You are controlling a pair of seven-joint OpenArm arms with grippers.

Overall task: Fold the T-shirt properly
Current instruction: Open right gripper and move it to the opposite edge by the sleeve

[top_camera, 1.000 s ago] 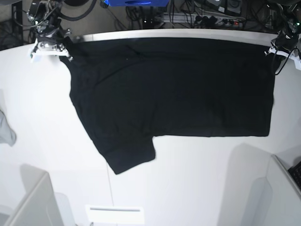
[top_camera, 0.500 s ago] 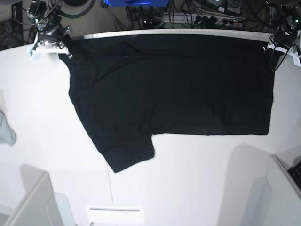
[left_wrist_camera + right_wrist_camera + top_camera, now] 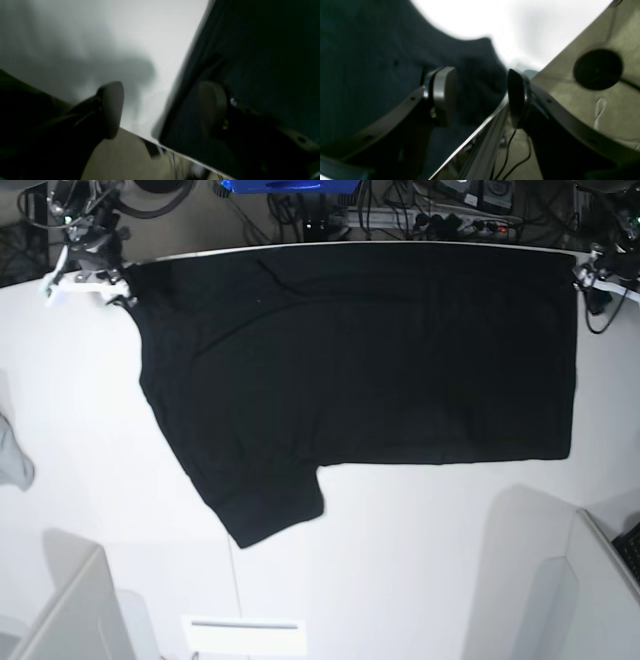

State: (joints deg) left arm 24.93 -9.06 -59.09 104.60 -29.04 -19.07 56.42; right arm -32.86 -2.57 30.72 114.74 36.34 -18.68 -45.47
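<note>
Black T-shirt lies folded in half lengthwise on the white table, its far edge drawn to the table's back rim, one short sleeve jutting toward the near side. The plain side faces up; no print is visible.

At the back corners, both arms sit by the cloth. The right gripper stands with its fingers spread apart, one over the dark fabric and one past the table edge, nothing pinched between them. The left gripper is likewise parted, one pad over bare table and the other against the shirt's side edge, gripping nothing.

The step in hand appears to be releasing the shirt after folding it in half. Doing it well likely means lifting both grippers straight clear so the cloth stays taut and square, then retaking matching points so the next fold line runs even.

Around the shirt: a grey cloth scrap at the table's side edge, well apart, pale box corners at the near side, and cables behind the back rim. The rim itself, close to both grippers, looks like the main snag.
</note>
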